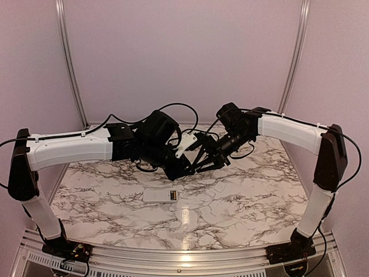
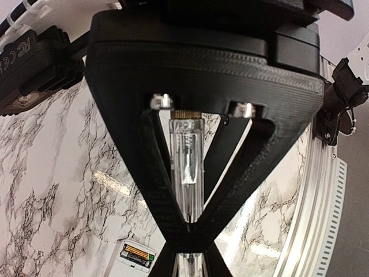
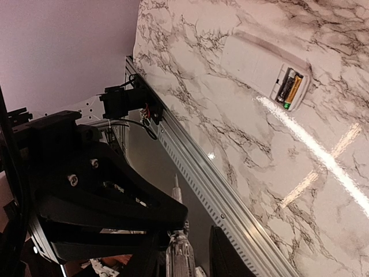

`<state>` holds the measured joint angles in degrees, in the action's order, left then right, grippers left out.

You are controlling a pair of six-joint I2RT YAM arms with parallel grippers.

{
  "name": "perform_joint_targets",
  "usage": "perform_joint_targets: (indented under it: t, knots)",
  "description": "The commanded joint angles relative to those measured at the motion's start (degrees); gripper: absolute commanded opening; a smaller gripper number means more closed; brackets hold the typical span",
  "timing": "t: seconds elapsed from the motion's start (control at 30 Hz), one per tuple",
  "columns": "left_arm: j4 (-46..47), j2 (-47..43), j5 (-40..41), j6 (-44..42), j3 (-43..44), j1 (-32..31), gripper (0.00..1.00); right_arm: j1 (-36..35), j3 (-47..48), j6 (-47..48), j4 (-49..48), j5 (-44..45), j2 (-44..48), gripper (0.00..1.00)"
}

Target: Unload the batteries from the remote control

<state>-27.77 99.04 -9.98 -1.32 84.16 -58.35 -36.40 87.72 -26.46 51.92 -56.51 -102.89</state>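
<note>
The white remote control lies on the marble table with its compartment open at its right end. The two batteries sit inside it. They also show in the left wrist view and the right wrist view. Both grippers meet in the air behind the remote. My left gripper is shut on a clear-handled tool. My right gripper has its fingers either side of the same tool, with a gap showing beside it.
The aluminium rail runs along the table's near edge. Black cables loop behind both wrists. The marble tabletop stretches around the remote.
</note>
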Motion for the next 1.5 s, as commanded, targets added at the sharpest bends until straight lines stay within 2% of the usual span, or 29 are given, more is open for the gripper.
perform_joint_targets:
  t: [0.0, 0.23, 0.43, 0.53, 0.87, 1.1, 1.23, 1.47]
  knots:
    - [-0.06, -1.43, 1.90, -0.79, 0.51, 0.30, 0.00, -0.69, 2.28, 0.91, 1.91, -2.93, -0.30, 0.27]
    - [-0.04, -1.74, 2.24, -0.80, -0.50, 0.30, 0.00, -0.60, 2.40, 0.51, 1.78, -3.34, -0.14, 0.25]
    - [0.00, -2.28, 2.51, -0.96, -1.43, 0.34, 0.00, -0.38, 3.53, 0.16, 1.97, -3.91, 0.06, 0.34]
    - [0.30, -2.52, 2.45, -0.88, -1.79, 0.34, 0.00, -0.25, 3.60, -0.03, 1.98, -4.02, 0.14, 0.35]
    - [1.14, -3.08, 1.90, -0.69, -2.08, 0.33, 0.00, -0.25, 3.25, -0.12, 1.62, -3.09, -0.48, 0.28]
    - [1.14, -3.07, 1.72, -0.19, -2.18, 0.32, 0.00, -0.25, 3.89, 0.33, 2.02, -1.80, -1.35, 0.38]
    - [1.23, -3.05, 1.38, 0.26, -2.25, 0.34, 0.00, -0.25, 4.48, 0.03, 1.70, -1.30, -1.48, 0.38]
    - [1.97, -2.99, 1.06, 0.80, -2.36, 0.34, 0.00, -0.24, 5.18, 0.31, 1.85, -1.06, -1.74, 0.30]
